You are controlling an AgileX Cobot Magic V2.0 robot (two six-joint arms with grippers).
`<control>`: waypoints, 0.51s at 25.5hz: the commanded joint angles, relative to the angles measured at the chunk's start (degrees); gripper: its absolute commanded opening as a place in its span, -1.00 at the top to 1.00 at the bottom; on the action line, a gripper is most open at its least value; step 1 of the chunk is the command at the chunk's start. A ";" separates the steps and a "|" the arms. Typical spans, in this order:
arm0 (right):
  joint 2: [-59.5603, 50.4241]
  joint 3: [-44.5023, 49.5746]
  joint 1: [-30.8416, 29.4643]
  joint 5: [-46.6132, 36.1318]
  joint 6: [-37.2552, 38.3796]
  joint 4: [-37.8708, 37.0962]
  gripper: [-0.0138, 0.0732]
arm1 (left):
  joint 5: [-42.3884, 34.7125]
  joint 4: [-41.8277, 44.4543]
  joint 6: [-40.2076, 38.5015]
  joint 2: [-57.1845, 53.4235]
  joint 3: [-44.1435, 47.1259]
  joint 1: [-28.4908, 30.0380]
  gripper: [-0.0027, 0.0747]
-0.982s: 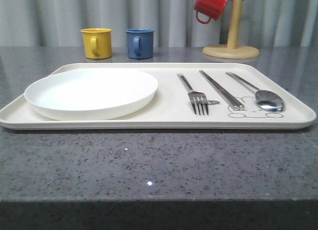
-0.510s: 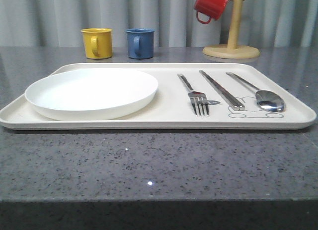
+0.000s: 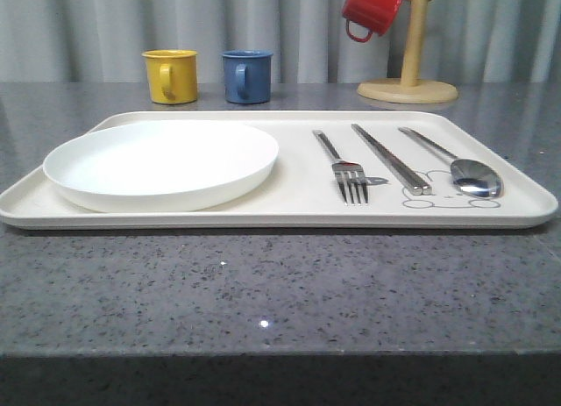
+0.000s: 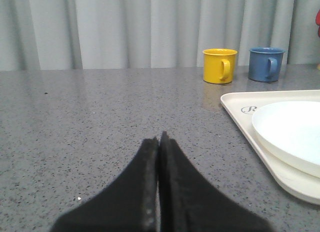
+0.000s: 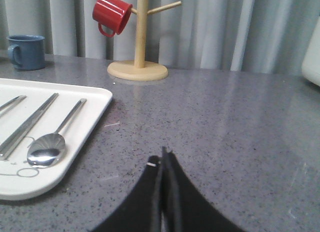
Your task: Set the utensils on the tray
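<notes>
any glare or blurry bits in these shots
Front view: sharp, with a bright highlight on the spoon bowl and soft reflections on the tray. Left wrist view: the left tool is dark and out of focus up close; the plate is nearly blown out. Right wrist view: the right tool is blurred too.

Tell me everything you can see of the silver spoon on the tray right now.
The shiny silver metal spoon lies flat on the cream rectangular tray, rightmost of the cutlery, beside the flat silver chopsticks without touching them. Its oval bowl faces up, toward the robot, overlapping the grey rabbit drawing; the slim straight handle angles away toward the tray's far edge. The right wrist view shows reflections in the bowl. No gripper touches it.
</notes>
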 commanded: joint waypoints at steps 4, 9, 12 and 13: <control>-1.17 -0.45 -0.30 -5.63 -0.63 -0.54 0.84 | -4.86 -0.04 -0.68 -1.23 0.05 -0.37 0.98; -1.17 -0.45 -0.30 -5.75 -0.63 -0.54 0.84 | -4.86 -0.04 -0.68 -1.23 0.05 -0.37 0.98; -1.17 -0.45 -0.30 -5.74 -0.26 0.75 0.84 | -4.86 -0.04 -0.68 -1.23 0.05 -0.37 0.98; -1.17 -0.45 -0.30 -5.80 0.61 0.68 0.84 | -4.86 -0.04 -0.68 -1.23 0.05 -0.37 0.98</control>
